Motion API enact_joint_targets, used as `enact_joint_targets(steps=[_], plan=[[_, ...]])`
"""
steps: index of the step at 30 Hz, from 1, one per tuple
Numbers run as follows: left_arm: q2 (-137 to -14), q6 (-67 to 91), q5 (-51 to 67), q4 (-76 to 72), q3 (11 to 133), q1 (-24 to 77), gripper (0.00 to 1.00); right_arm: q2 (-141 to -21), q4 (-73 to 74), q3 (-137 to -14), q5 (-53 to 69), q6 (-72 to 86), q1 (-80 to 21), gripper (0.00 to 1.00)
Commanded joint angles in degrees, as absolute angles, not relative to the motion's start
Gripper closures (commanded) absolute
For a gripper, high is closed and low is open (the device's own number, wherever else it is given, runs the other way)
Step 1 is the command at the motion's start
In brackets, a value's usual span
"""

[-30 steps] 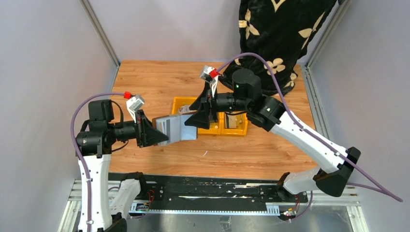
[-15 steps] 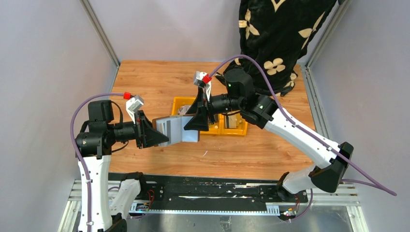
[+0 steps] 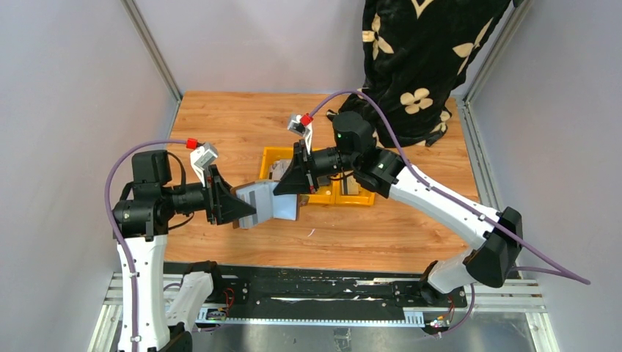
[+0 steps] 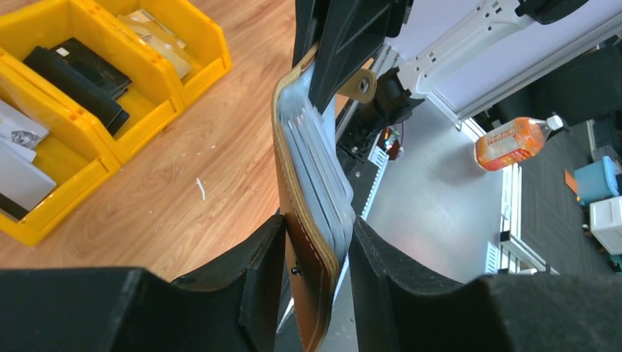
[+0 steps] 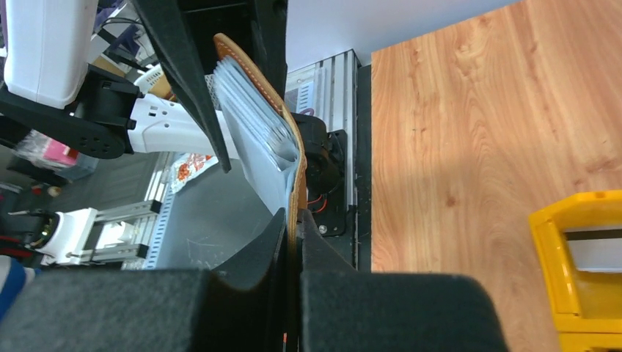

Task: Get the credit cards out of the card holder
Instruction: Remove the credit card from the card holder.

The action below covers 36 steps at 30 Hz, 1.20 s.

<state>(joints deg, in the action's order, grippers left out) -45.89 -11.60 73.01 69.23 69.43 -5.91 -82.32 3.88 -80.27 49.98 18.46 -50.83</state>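
The brown leather card holder hangs in the air between my two grippers, in front of the yellow tray. Its grey clear sleeves fan out; I cannot tell whether cards sit in them. My left gripper stands around its left end, open, with a slim gap at the sleeve side. On the other end, my right gripper is shut on the holder's leather flap. Credit cards lie in the tray: black ones, a tan one and a grey-white one.
The yellow three-compartment tray stands mid-table behind the grippers. A black floral cloth hangs at the back right corner. An orange bottle lies off the table, beyond the near edge rail.
My right gripper has moved left onto the card holder and shut on its flap. My left gripper's jaws have widened a little around the holder's other end.
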Motion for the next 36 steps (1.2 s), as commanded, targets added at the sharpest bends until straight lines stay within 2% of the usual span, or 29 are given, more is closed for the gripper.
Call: enact_joint_targets(steps=[1,18,26,31,36], plan=[[-46.36,-11.42,71.82,68.69,70.94,-5.95,0.59,-82.9,-7.2,-77.52,50.52,26.67,-50.76,1.0],[-43.95,-12.6,74.73,68.54,70.6,-5.98,0.59,-81.39,-10.12,-75.67,53.09,31.13,-48.08,1.0],[-46.26,-12.01,69.06,68.94,71.66,-5.98,0.69,-80.77,-13.97,-74.36,55.99,33.24,-48.08,1.0],[-47.79,-11.68,62.65,68.97,73.67,-6.06,0.79,-80.26,-18.43,-72.31,58.13,35.04,-48.16,1.0],[-48.0,-10.79,60.41,68.2,74.09,-6.06,0.8,-80.2,-25.33,-70.3,59.19,38.34,-48.62,1.0]])
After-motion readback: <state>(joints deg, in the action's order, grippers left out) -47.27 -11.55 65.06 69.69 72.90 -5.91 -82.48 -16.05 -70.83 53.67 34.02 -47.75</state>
